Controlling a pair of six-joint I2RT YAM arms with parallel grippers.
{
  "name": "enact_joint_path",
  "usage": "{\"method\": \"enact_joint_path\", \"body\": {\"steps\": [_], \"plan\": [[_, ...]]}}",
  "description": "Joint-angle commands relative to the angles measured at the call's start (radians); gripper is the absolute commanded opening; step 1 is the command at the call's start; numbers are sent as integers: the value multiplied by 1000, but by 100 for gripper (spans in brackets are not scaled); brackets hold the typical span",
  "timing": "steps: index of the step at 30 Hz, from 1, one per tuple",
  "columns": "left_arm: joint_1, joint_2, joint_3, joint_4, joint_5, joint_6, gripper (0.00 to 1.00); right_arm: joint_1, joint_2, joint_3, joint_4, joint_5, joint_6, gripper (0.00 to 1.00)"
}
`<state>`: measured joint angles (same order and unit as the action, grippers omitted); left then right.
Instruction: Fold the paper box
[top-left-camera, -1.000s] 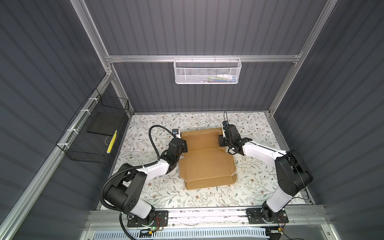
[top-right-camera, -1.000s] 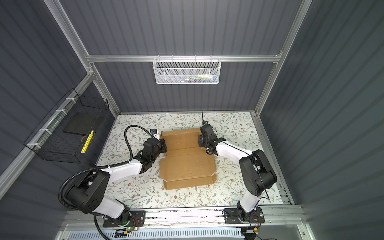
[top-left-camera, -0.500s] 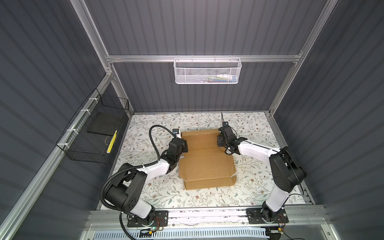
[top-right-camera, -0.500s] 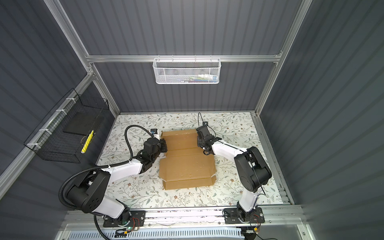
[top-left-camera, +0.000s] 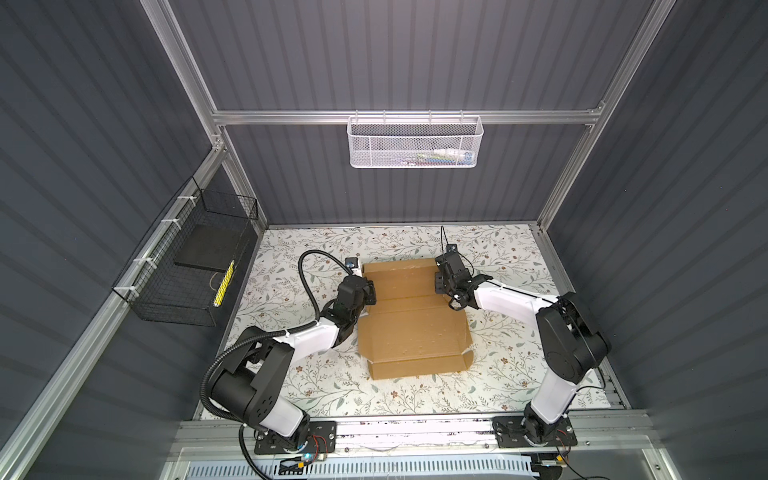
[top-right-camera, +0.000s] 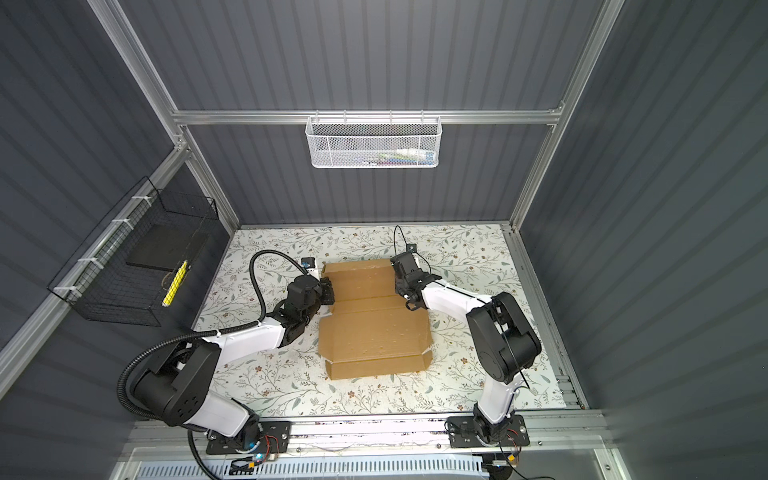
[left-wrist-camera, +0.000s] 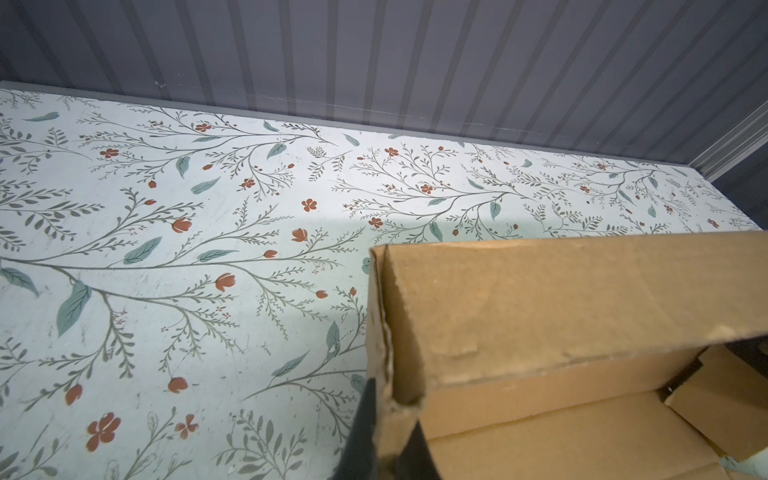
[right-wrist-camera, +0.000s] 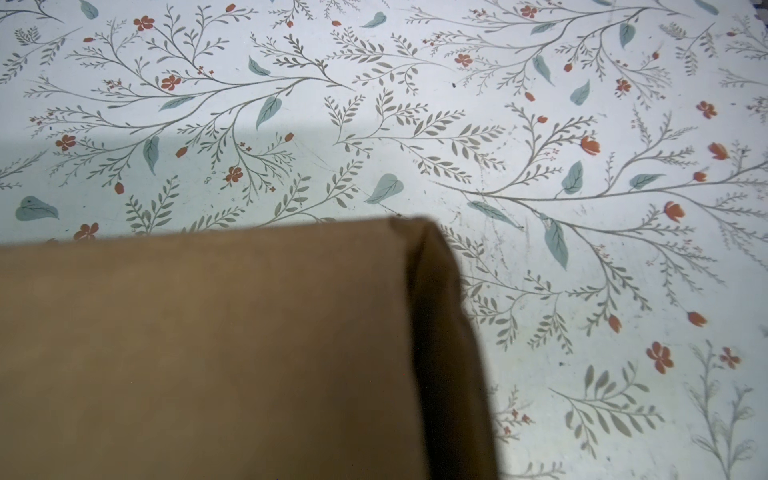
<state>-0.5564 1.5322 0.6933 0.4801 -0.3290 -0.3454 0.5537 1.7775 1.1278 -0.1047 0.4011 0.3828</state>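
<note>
The paper box (top-left-camera: 411, 328) (top-right-camera: 370, 332) is a brown cardboard sheet lying partly folded mid-table, its near flap flat. Its far section stands raised in both top views. My left gripper (top-left-camera: 370, 287) (top-right-camera: 331, 291) is at the far section's left edge. In the left wrist view this gripper (left-wrist-camera: 390, 428) is shut on the box's upright side wall (left-wrist-camera: 380, 332), with a dark finger on each face. My right gripper (top-left-camera: 440, 279) (top-right-camera: 397, 277) sits against the far section's right edge. In the right wrist view the cardboard panel (right-wrist-camera: 208, 353) hides its jaws.
A white mesh basket (top-left-camera: 415, 143) hangs on the back rail. A black wire basket (top-left-camera: 187, 266) hangs on the left wall. The floral table top (top-left-camera: 415, 243) runs to the back wall, with a metal rail (top-left-camera: 415, 428) along the front.
My right gripper has closed a little, up against the right edge of the box's far section. The left arm and the box's near part have stayed put.
</note>
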Motion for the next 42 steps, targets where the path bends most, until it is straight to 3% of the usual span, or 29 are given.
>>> {"method": "enact_joint_path", "body": {"steps": [1, 37, 42], "plan": [[-8, 42, -8, -102, 61, -25, 0, 6, 16, 17, -25, 20, 11, 29], [-8, 39, -8, -104, 57, -21, 0, 24, 15, 20, -62, 54, -16, 9], [-8, 37, -9, -105, 56, -22, 0, 23, 17, 22, -67, 56, -21, 10]]}}
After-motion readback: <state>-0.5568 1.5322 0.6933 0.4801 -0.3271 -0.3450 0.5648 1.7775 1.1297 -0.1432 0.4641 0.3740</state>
